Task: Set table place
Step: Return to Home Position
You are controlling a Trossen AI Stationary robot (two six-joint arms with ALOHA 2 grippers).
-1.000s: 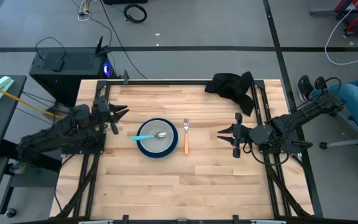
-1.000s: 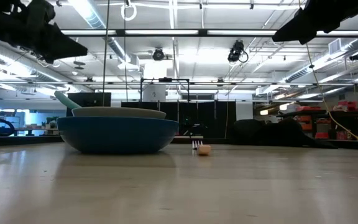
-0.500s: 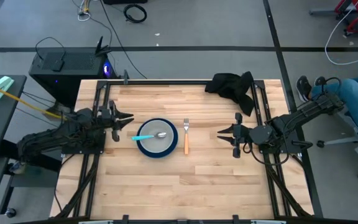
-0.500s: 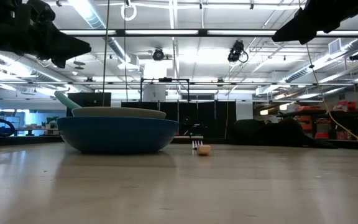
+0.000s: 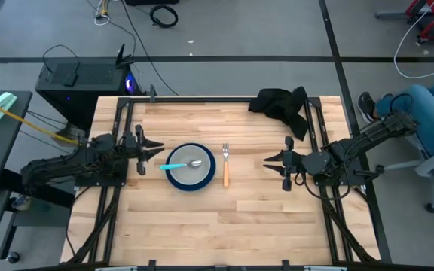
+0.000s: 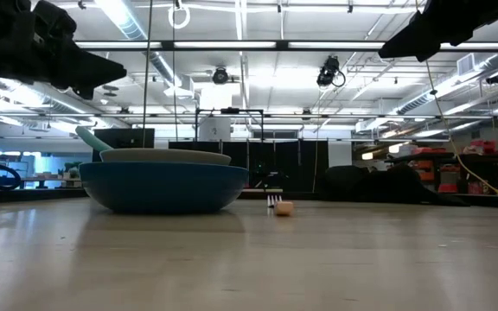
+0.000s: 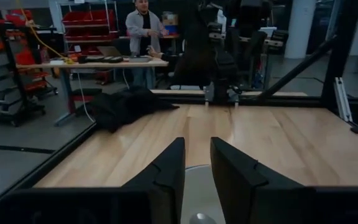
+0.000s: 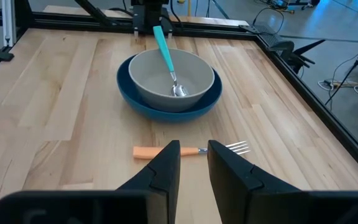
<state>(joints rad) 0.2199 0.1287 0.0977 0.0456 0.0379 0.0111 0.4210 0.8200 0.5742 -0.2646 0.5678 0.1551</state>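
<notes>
On the plank table (image 5: 202, 226) a blue plate (image 5: 202, 184) carries a pale grey bowl (image 5: 200, 174). A teal-handled spoon (image 5: 175, 165) has its head inside the bowl and its handle leaning over the bowl's left rim. An orange-handled fork (image 5: 225, 173) lies flat just right of the plate, tines toward the far edge. My left gripper (image 5: 157, 147) hovers open left of the plate, pointing level at it, with nothing between the fingers (image 7: 166, 177). My right gripper (image 5: 266, 159) hangs open right of the fork, slanting down toward it (image 8: 148, 152).
A black cloth (image 5: 283, 105) lies bunched at the far right corner. Black frame rails (image 5: 315, 128) run along both sides. A seated person's legs (image 5: 428, 105) show beyond the right edge. Bare planks lie between the plate and the near edge.
My left gripper has sunk a little and swung toward the near edge, closer to the plate's left side, tipping from a downward slant to level. The plate, bowl, spoon and fork have not moved. The person's legs beyond the right edge have shifted.
</notes>
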